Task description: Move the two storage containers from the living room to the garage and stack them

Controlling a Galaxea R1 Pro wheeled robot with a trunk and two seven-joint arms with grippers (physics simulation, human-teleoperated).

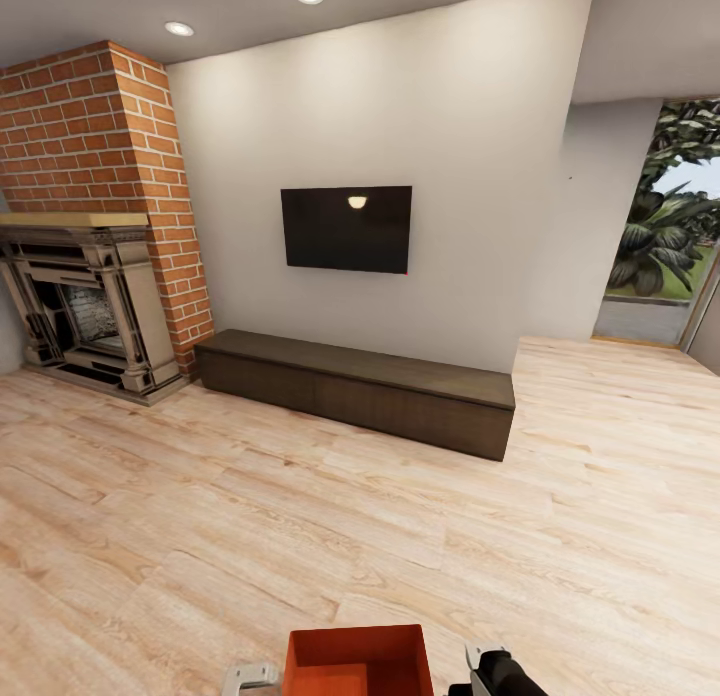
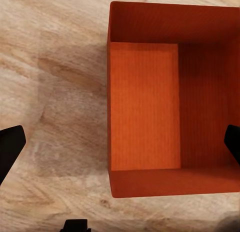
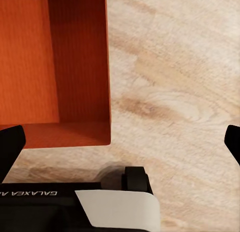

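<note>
An orange-red bin (image 1: 357, 660) sits low in front of the robot, between the left gripper (image 2: 120, 142) and right gripper (image 3: 120, 139) — both spread wide open, one left finger (image 2: 233, 142) over the bin's inside. Farther off — wood floor (image 1: 300, 506), long dark cabinet (image 1: 360, 388), TV (image 1: 346, 228), brick fireplace (image 1: 95, 226).

At the bottom edge of the head view the left gripper (image 1: 250, 678) shows as a pale tip and the right gripper (image 1: 500, 673) as a pale and black one, held low and side by side, apart. In the left wrist view that gripper's dark fingers (image 2: 10, 148) stand wide apart at opposite edges. In the right wrist view its fingers (image 3: 10, 144) are spread wide too, a corner of the bin showing between them.
</note>
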